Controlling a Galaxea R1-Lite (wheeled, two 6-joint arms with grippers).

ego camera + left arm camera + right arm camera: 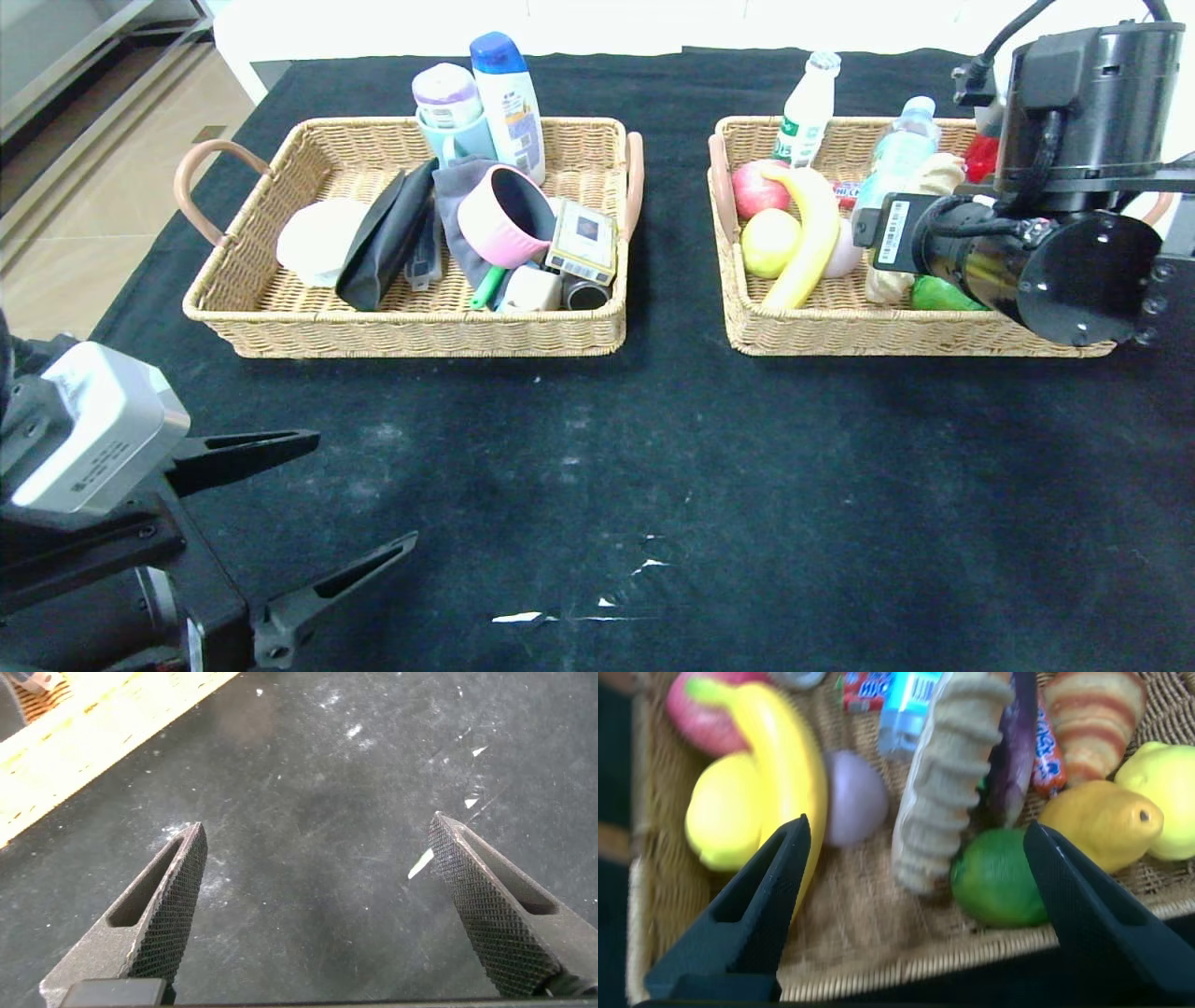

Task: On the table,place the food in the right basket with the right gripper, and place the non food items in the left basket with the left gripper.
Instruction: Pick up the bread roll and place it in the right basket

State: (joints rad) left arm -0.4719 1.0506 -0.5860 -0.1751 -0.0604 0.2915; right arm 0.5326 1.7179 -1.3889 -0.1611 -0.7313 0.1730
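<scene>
Left tool point(359, 490): spread, empty, low over bare desk point(653, 448) | right tool point(915, 905): spread, empty, above right basket point(840, 327) | beneath it: roll point(948, 775), banana point(789, 756), bottle point(896, 154) | well ahead of left tool, left basket point(420, 327): case point(383, 238), box point(583, 243), saucepan point(504, 219)

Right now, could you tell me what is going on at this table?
The right end effector hangs open over the right wicker basket, above the ridged cream bread roll lying beside the long yellow banana. The left wicker basket holds the pink saucepan and other non-food. The left end effector waits open over the black cloth table.
</scene>
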